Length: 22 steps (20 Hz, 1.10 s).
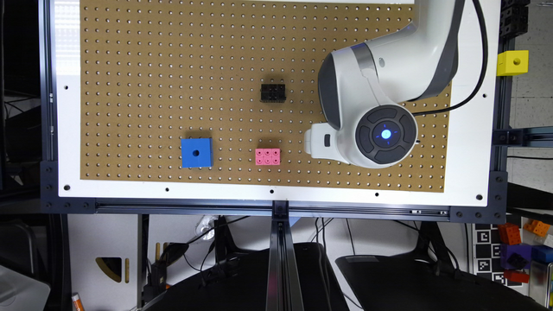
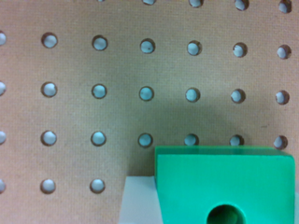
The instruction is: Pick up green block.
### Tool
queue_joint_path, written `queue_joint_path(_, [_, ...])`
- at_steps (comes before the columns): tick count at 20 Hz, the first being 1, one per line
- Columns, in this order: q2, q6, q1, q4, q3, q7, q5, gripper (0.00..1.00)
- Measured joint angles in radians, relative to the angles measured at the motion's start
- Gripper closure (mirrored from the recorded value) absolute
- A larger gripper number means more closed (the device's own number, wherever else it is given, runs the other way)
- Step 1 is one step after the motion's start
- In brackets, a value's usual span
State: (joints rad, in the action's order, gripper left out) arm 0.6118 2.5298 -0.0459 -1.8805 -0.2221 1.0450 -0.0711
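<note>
- Step in hand, as judged: the green block looks already grasped; seen close under the wrist camera, flat on the pegboard, round dark hole facing up.
- Blue cube: one, well to the exterior view's left of the pink brick, flat on the board, hole up; not the target.
- Pink brick: one, studded, taken here as the landmark.
- Black brick: one, further up the board from the pink brick, well apart from it.
- Gripper: near the pink brick, on the exterior view's right of it, apart from it; the jaws look closed on the green block.
- Green block: one; probably under the wrist, so on the exterior view's right of the pink brick. A pale flat piece just beside one edge, nature unclear.
- Yellow cube: one, far to the exterior view's right of the pink brick, off the board on the frame.
- Next move, as judged: keep the jaws closed on the block, then lift clear of the board.
</note>
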Motion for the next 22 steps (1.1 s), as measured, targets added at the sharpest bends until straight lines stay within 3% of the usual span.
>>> queue_joint_path(4, [-0.077,-0.088,0.0,0.0,-0.001,0.004,0.0002,1.0])
queue_joint_path(13, [-0.177,-0.179,-0.001,0.0,-0.006,0.015,0.0009,1.0])
queue_joint_path(17, [-0.246,-0.247,-0.001,0.0,-0.009,0.017,0.004,1.0])
queue_joint_path(22, [-0.249,-0.254,-0.001,0.0,-0.009,0.018,0.004,1.0])
